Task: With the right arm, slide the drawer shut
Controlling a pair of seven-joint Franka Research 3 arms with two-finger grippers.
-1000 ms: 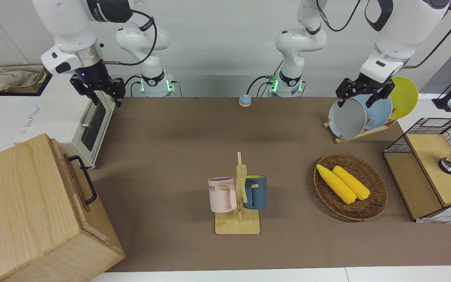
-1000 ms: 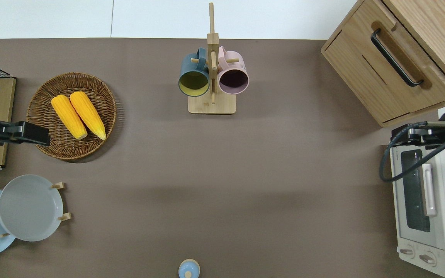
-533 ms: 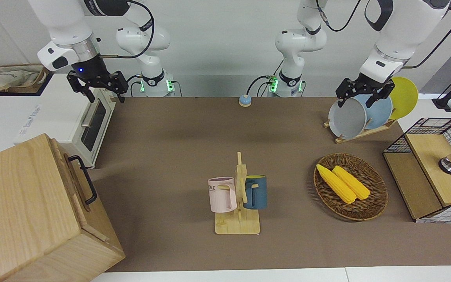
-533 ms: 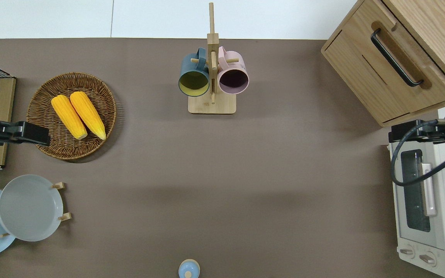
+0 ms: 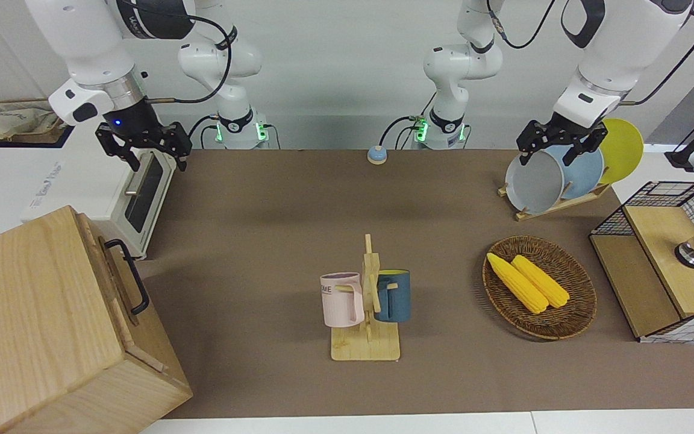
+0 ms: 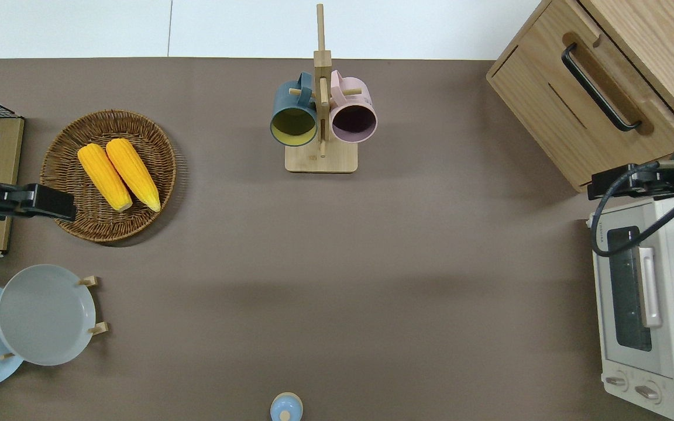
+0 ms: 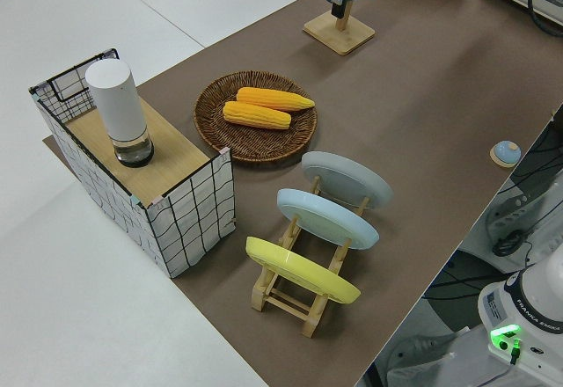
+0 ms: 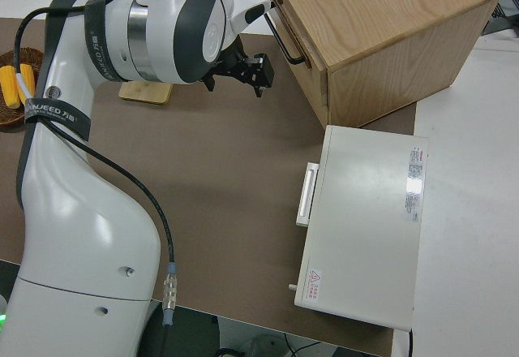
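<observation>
The light-wood drawer (image 5: 112, 289) with a black bar handle (image 5: 132, 274) sits in a wooden cabinet at the right arm's end of the table, farther from the robots than the toaster oven. It stands out a little from the cabinet. It also shows in the overhead view (image 6: 571, 111) and the right side view (image 8: 296, 45). My right gripper (image 5: 157, 161) is open and empty. In the overhead view it (image 6: 600, 188) is in the air over the gap between the oven's corner and the cabinet's near corner, apart from the handle. My left arm is parked, its gripper (image 5: 547, 158) open.
A white toaster oven (image 6: 653, 292) stands just nearer to the robots than the cabinet. A mug rack (image 5: 366, 301) with a pink and a blue mug is mid-table. A basket of corn (image 5: 576, 313), a plate rack (image 5: 558, 175) and a wire-mesh box (image 5: 666, 265) are toward the left arm's end.
My right gripper has moved from over the toaster oven away from the robots, toward the cabinet's near corner. The drawer and the left arm have not moved.
</observation>
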